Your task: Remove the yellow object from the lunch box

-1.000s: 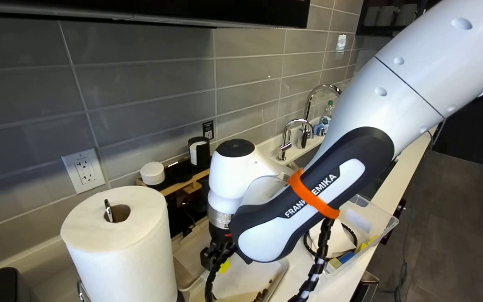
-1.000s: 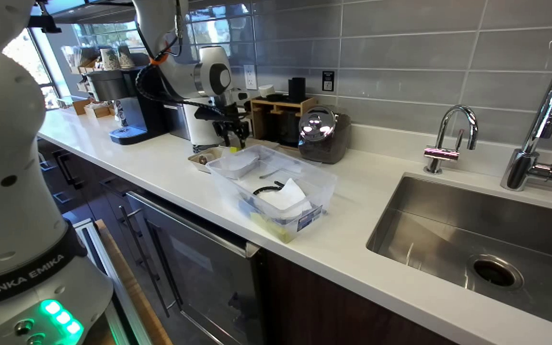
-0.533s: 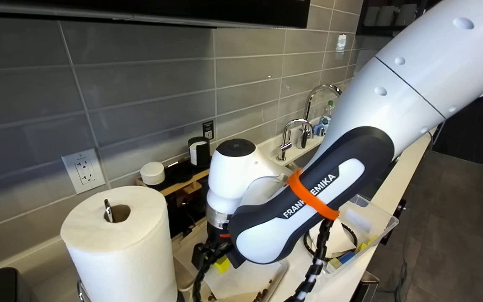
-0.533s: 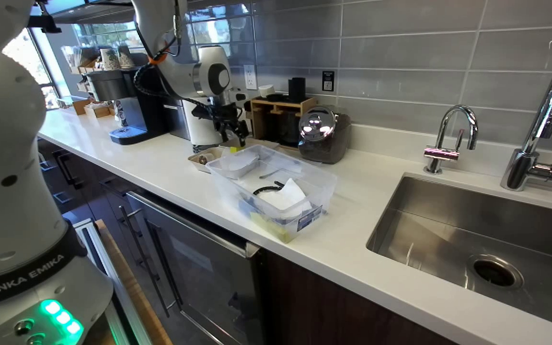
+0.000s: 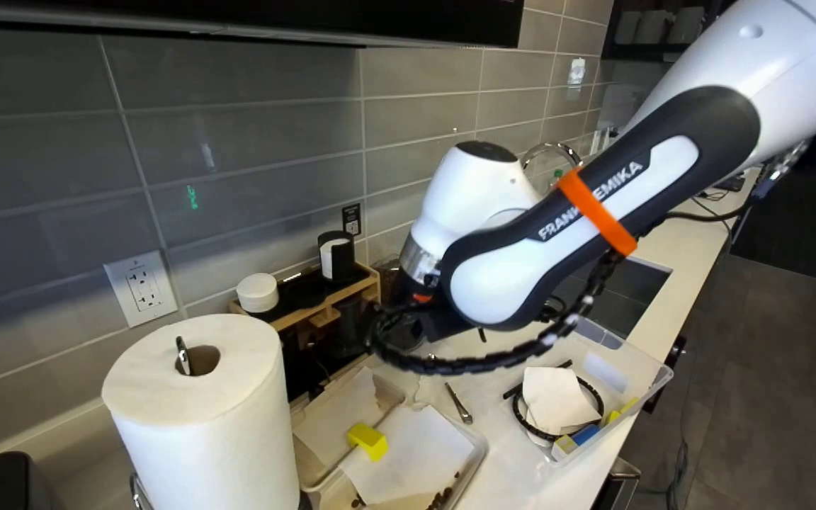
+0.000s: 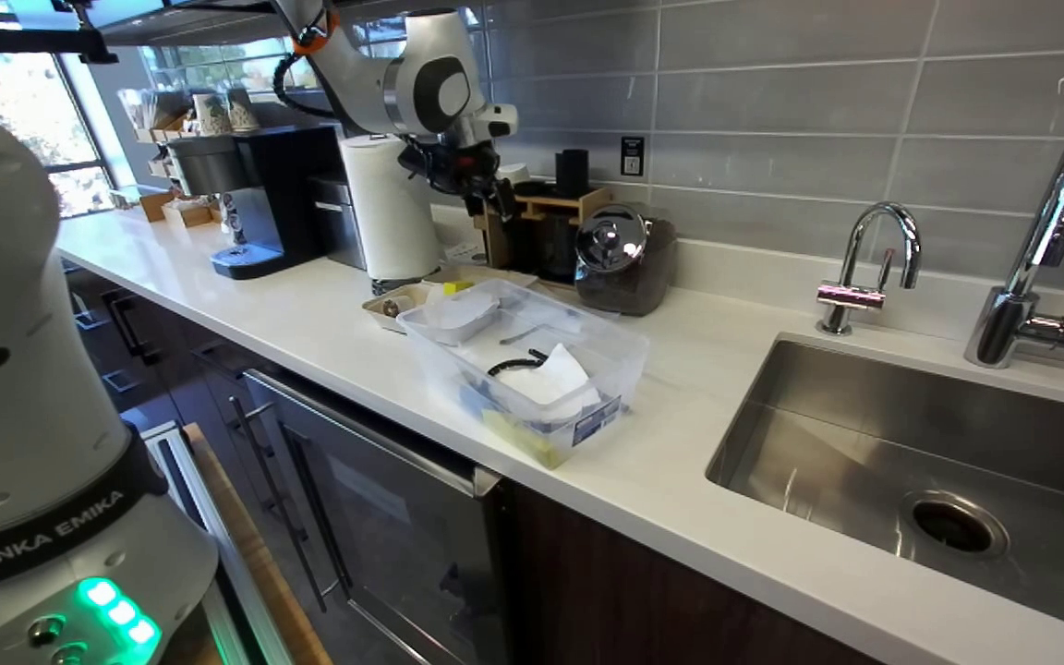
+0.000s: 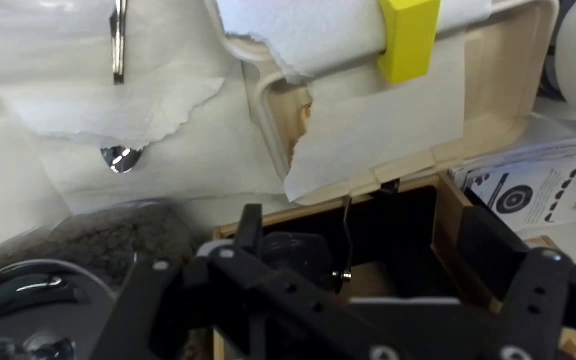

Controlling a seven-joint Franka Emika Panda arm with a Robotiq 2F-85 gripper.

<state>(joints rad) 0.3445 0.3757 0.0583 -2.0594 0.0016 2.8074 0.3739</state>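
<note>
The yellow object (image 5: 367, 440) is a small bright block. It lies on the paper-lined lunch box, across the ridge between its two halves. The lunch box (image 5: 309, 462) is a shallow beige open container with white paper and small dark bits in it. The wrist view shows the yellow object (image 7: 409, 42) at the top, over the lunch box (image 7: 508, 75). My gripper (image 7: 370, 237) is open and empty, its fingers wide apart over the wooden organizer. In an exterior view the gripper (image 6: 490, 199) hangs above and beyond the yellow object (image 6: 456, 287), clear of it.
A paper towel roll (image 5: 202, 439) stands beside the lunch box. A wooden organizer (image 5: 330, 304) and a glass jar (image 6: 629, 268) stand against the wall. A clear bin (image 6: 495, 406) with paper and a black cable is near the counter edge. A spoon (image 7: 118, 50) lies in it.
My gripper has risen from over the yellow object and swung up and away toward the wall and organizer. The yellow object stays on the lunch box and is now uncovered.
</note>
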